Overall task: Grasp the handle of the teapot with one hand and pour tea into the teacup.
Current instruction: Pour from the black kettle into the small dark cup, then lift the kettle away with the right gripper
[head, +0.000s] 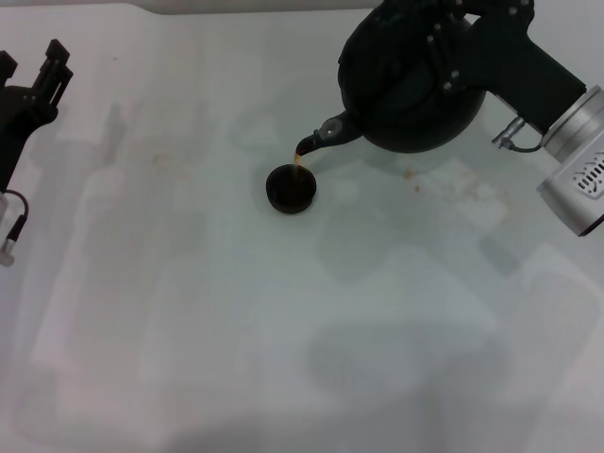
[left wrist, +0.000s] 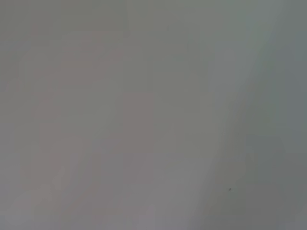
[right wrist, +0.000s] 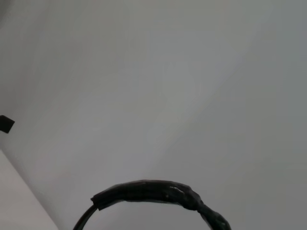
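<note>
The round matte black teapot [head: 415, 99] hangs tilted above the table at the back right, its short spout [head: 327, 131] pointing down to the left. My right gripper [head: 444, 33] is shut on the handle from the side and hides it in the head view. The handle shows as a black textured arch in the right wrist view [right wrist: 153, 190]. A thin amber stream of tea [head: 301, 157] falls from the spout into the small black teacup [head: 291, 189], which stands on the table just below. My left gripper [head: 52, 74] is parked at the far left edge, away from both.
The white table [head: 236, 311] carries a few small brown tea spots [head: 412, 176] to the right of the teacup. The left wrist view shows only bare table surface [left wrist: 153, 115].
</note>
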Robot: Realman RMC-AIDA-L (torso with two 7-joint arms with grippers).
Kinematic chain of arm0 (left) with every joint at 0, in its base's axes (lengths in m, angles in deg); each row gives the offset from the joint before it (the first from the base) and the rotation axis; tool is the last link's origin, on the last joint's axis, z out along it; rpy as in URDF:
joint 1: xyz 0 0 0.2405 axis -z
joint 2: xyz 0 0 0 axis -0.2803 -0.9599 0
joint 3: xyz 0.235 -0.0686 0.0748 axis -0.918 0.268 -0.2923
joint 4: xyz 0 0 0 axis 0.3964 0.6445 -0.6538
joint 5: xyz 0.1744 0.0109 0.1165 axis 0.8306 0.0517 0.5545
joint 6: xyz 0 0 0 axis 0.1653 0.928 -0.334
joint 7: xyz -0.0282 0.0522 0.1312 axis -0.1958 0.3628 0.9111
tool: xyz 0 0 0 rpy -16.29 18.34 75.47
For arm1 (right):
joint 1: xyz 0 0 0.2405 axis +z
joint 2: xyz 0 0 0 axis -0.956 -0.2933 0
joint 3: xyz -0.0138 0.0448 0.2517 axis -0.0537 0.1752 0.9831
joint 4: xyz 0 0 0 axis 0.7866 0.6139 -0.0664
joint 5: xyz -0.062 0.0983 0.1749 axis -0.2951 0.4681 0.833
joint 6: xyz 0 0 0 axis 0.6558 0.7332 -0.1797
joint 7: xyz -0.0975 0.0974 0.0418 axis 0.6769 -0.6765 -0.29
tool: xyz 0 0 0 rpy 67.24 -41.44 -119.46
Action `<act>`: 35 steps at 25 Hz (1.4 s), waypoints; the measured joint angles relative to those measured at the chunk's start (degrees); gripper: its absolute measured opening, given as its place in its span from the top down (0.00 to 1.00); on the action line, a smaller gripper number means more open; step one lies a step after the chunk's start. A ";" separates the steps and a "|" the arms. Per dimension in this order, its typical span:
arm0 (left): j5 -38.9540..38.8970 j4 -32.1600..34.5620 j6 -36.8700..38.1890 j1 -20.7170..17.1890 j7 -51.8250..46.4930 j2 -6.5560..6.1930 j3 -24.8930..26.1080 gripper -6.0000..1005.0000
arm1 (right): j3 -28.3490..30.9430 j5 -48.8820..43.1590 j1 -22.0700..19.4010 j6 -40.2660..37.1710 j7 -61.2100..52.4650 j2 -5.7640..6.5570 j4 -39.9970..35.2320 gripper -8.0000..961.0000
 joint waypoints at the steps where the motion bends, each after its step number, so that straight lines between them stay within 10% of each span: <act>1: 0.00 0.00 0.00 0.00 0.00 0.00 0.00 0.23 | 0.00 -0.05 0.00 0.00 0.01 0.00 0.00 0.86; 35: 0.00 0.01 -0.57 0.00 0.00 0.00 0.00 0.23 | 0.50 0.51 -0.17 0.72 -6.67 -0.09 1.20 0.87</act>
